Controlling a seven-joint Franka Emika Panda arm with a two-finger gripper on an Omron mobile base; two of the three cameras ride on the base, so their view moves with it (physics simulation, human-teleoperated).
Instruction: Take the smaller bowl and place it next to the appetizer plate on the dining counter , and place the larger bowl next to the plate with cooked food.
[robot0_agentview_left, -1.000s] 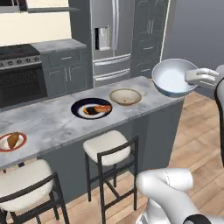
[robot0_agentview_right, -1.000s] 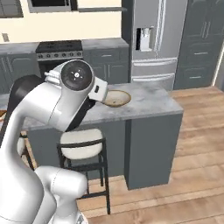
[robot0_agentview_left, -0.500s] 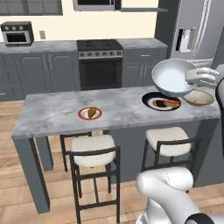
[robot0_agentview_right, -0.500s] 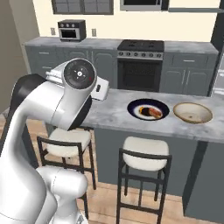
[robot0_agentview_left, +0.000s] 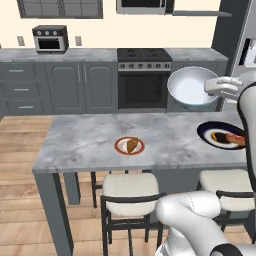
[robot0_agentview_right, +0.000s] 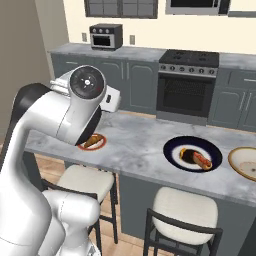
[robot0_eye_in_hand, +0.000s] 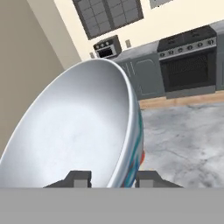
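The smaller bowl (robot0_agentview_left: 192, 89) hangs tilted above the right part of the dining counter (robot0_agentview_left: 85, 145), pale inside facing the left base camera. My gripper (robot0_agentview_left: 212, 89) is shut on its rim from the right. In the hand view the smaller bowl (robot0_eye_in_hand: 83, 131) looms large, blue pattern on its outer wall, with my gripper (robot0_eye_in_hand: 114, 178) clamped across the rim. The appetizer plate (robot0_agentview_left: 129, 145) (robot0_agentview_right: 92, 142) lies mid-counter, left of and below the bowl. The plate with cooked food (robot0_agentview_left: 223, 136) (robot0_agentview_right: 193, 153) lies to the right. The larger bowl (robot0_agentview_right: 246, 163) rests on the counter just beyond that plate.
Cream-cushioned stools (robot0_agentview_left: 129, 189) (robot0_agentview_right: 185, 212) stand along the near side of the counter. Behind it are grey cabinets, a stove (robot0_agentview_left: 144, 75) and a toaster oven (robot0_agentview_left: 50, 39). Wooden floor (robot0_agentview_left: 20, 150) lies open to the left of the counter.
The whole picture has shifted: the base has turned to the left, so the appetizer plate now sits near the centre. The bowl stays held in the same way.
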